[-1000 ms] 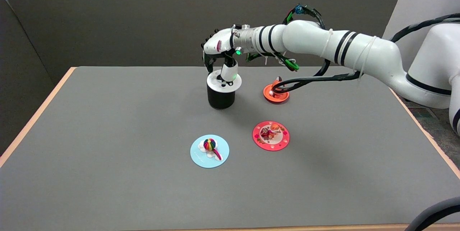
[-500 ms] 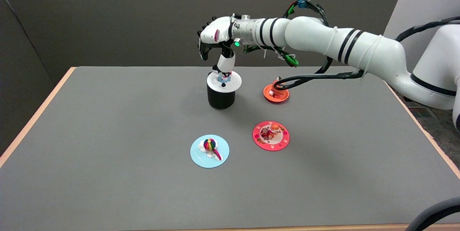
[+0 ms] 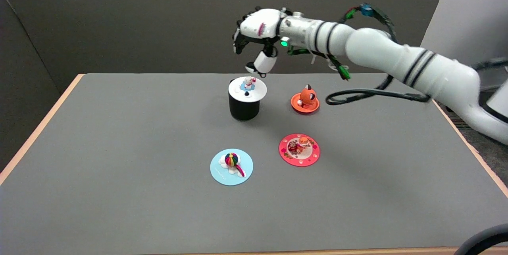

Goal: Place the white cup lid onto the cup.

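The white cup lid (image 3: 247, 89), with a small figure on top, lies flat on the black cup (image 3: 244, 108) near the table's far middle. My right hand (image 3: 256, 41) hangs in the air above and slightly right of the lid, clear of it. Its fingers are apart and curved downward, and nothing is in them.
An orange lid (image 3: 304, 102) with a fox figure sits right of the cup. A red lid (image 3: 299, 150) and a light blue lid (image 3: 231, 166) lie nearer on the grey table (image 3: 119, 167). The arm's black cable (image 3: 369, 94) loops above the table's right part.
My right hand let go of the white lid, which stays on the cup, and rose up and to the right. The orange lid's figure is now uncovered by the cable.
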Robot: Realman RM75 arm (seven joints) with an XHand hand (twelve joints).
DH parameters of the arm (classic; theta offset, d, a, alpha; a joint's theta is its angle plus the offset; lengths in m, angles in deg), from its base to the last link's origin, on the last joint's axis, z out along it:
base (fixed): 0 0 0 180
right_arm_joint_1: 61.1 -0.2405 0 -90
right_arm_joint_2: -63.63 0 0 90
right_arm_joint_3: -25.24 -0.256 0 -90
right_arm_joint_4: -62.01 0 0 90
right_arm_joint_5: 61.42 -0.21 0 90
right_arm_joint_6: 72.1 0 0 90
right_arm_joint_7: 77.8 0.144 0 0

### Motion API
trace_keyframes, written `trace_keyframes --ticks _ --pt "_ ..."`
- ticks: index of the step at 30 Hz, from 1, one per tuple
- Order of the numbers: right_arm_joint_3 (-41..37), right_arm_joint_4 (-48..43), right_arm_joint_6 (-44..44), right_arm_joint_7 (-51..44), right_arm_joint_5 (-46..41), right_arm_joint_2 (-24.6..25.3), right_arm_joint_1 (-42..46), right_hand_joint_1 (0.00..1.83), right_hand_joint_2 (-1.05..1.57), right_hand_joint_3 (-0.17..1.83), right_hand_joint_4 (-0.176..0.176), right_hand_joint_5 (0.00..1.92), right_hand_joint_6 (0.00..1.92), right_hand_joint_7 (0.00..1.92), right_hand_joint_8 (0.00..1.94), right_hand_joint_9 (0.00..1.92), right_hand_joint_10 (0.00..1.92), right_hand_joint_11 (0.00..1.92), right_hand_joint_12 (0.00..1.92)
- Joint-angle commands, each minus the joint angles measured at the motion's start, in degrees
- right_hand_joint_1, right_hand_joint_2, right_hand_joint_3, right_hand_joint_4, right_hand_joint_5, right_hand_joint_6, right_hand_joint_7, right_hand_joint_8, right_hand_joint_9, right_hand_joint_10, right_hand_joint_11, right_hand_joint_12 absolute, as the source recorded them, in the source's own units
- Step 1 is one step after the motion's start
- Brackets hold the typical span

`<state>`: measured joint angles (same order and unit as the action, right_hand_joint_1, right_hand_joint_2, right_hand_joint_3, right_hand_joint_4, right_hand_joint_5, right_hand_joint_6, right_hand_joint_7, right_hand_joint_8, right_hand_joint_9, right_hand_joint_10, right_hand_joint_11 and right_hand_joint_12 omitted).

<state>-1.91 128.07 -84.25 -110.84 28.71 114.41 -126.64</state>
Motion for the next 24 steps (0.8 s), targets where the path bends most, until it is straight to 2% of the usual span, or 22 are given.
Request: trace_keyframes --ticks 1,8,13,20,24 --pt "-44.0 20.6 0.7 1.9 7.7 -15.4 37.5 0.9 0.6 0.94 -0.074 0.79 0.29 0.78 0.2 0.74 0.22 0.34 0.98" --pt "-56.6 21.1 7.0 2.6 7.7 -17.1 53.2 0.89 0.6 0.94 -0.073 0.79 0.29 0.79 0.2 0.75 0.22 0.34 0.99" --pt "-63.1 21.4 8.7 3.0 7.8 -16.9 59.5 0.89 0.6 0.94 -0.071 0.79 0.29 0.8 0.2 0.75 0.22 0.34 0.98" --pt "-70.9 24.6 10.4 3.0 7.9 -15.4 68.9 0.89 0.61 0.94 -0.065 0.79 0.29 0.82 0.2 0.76 0.22 0.34 0.98" --pt "-78.7 26.2 10.7 3.1 7.9 -14.1 76.1 0.89 0.61 0.93 -0.063 0.79 0.29 0.83 0.21 0.77 0.22 0.34 0.98"
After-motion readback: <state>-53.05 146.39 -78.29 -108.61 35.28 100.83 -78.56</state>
